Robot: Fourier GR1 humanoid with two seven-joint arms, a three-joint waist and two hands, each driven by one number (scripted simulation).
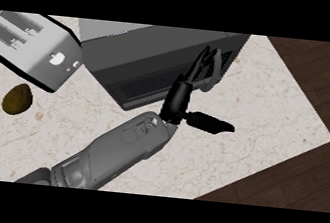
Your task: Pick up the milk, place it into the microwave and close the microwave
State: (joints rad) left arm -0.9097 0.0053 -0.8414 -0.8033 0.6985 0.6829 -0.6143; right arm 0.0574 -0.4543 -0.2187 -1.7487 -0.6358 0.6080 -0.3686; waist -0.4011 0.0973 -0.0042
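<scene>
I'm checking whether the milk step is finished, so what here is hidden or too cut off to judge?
Head view only:
- Milk: not visible anywhere; the microwave looks shut, so its inside is hidden.
- Door contact: the hand lies across the microwave front with straight fingers; whether they touch it is unclear.
- Which arm this is: its forearm is cut by the lower edge.
- Toaster: cut by the left edge.
- Brown object: too indistinct to identify.
</scene>
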